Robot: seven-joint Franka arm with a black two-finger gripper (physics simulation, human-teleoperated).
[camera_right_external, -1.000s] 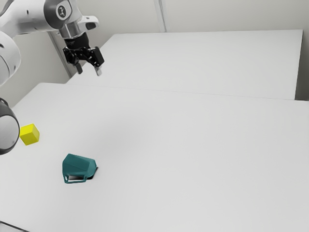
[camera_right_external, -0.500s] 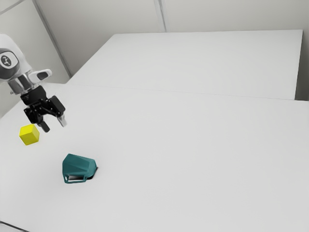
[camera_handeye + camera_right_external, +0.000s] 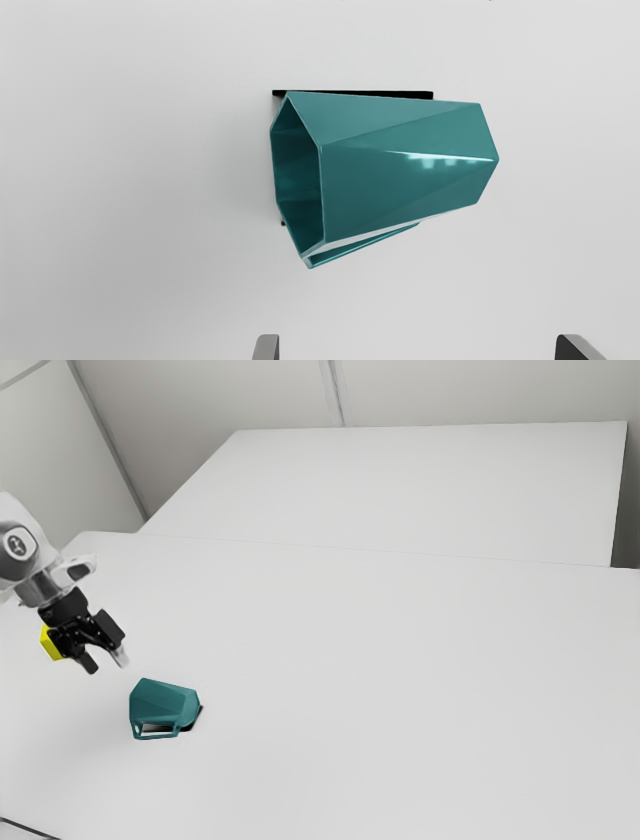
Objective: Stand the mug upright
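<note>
My gripper (image 3: 106, 662) is at the exterior view's left, above the table and a little up and to the left of the mug in that picture. The teal faceted mug (image 3: 163, 703) lies on its side on the table, its handle low on one side. In the wrist view the mug (image 3: 400, 165) shows its dark hollow mouth at one end and its closed base at the other. The gripper (image 3: 417, 347) stands open there, fingertips wide apart, with the mug beyond them and untouched.
A yellow cube (image 3: 50, 644) sits on the white table (image 3: 400, 700), partly hidden behind my gripper in the exterior view. A second white surface (image 3: 420, 490) lies along the table's far side, with pale walls behind.
From high at the exterior view's upper left, my arm has come down and toward the mug, now covering part of the yellow cube. The mug has not moved.
</note>
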